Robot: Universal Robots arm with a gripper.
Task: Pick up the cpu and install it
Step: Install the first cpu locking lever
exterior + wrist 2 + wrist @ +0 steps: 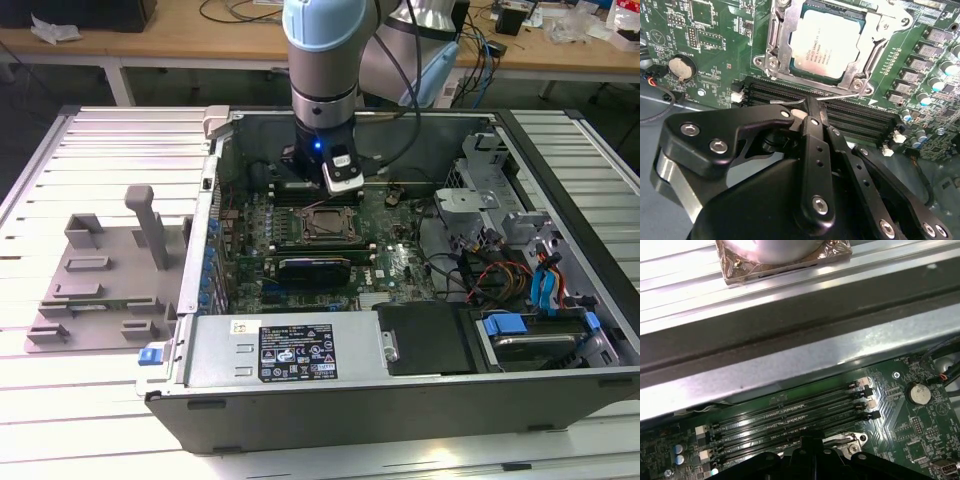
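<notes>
Gripper (810, 103) narrow, links converging to one tip with nothing between them (so empty, as far as I can judge).

From the exterior view's left: the grey fixture plate (100, 285) lies on the slatted table (100, 400), right beside the open case (420, 405). Mid-board, the cpu (832, 45) sits flat and square inside the socket frame (774, 37), which reads as seated rather than merely laid down. The tip hangs just beside the thin wire lever (840, 96) by the memory slots (865, 117), probably there for the latch. The drive cage (480, 190) stands at the right.
</notes>
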